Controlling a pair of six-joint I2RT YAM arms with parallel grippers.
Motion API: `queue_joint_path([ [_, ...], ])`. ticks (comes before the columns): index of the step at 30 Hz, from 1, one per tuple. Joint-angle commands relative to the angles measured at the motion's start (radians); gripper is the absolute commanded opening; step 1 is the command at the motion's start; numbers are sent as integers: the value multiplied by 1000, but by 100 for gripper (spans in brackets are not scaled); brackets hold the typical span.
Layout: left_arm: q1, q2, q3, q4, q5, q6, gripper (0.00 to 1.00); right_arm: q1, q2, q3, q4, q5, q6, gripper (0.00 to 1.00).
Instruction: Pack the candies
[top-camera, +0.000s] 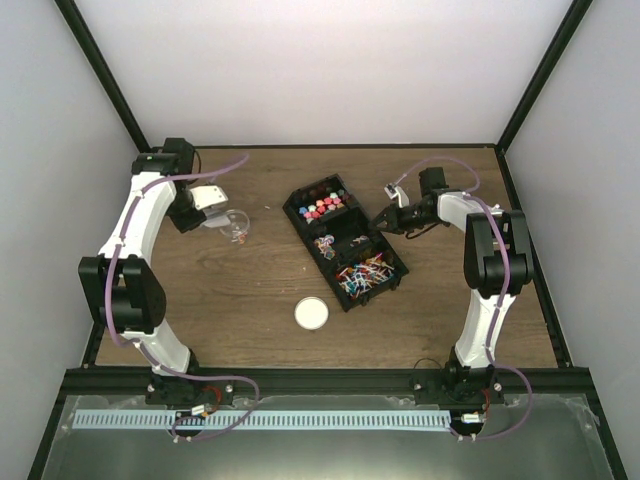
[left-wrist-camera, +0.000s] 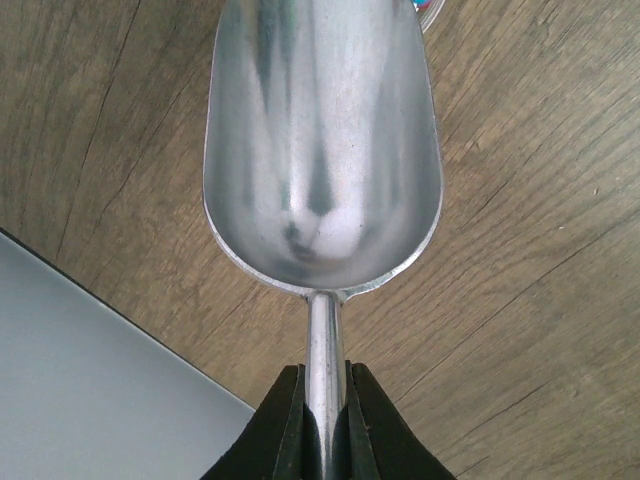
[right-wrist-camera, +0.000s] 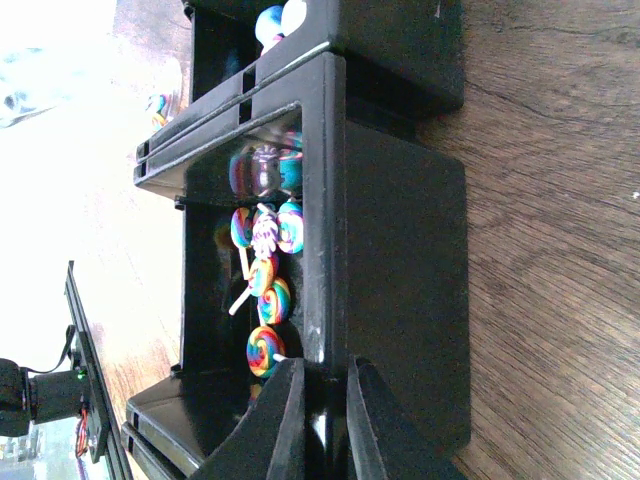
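Observation:
The candies lie in a black three-part tray (top-camera: 392, 262): round ones (top-camera: 322, 205) at the far end, swirl lollipops (top-camera: 325, 243) in the middle, stick-like ones (top-camera: 362, 276) at the near end. My left gripper (top-camera: 196, 212) is shut on the handle of a metal scoop (left-wrist-camera: 322, 140), which is empty, beside a small clear jar (top-camera: 234, 226). My right gripper (top-camera: 385, 220) is shut on the tray's right wall (right-wrist-camera: 330, 200). The lollipops (right-wrist-camera: 265, 290) lie by the opposite wall.
A round white lid (top-camera: 312, 314) lies on the wooden table in front of the tray. Walls with black frame bars enclose the table at the back and sides. In the left wrist view the table's edge (left-wrist-camera: 120, 320) is close on the left.

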Motion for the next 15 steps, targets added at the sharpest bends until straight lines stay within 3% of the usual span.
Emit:
queue_joint_path([
  [1,-2,-13,47,-25,13,11,4,-6,21,35,33,-12,5,1],
  [6,-55,-18,155,-62,190,-28,4,-6,14,25,57,-24,34,1],
  [15,-373,2,215,2,325,-167,4,1,5,9,95,-41,83,1],
])
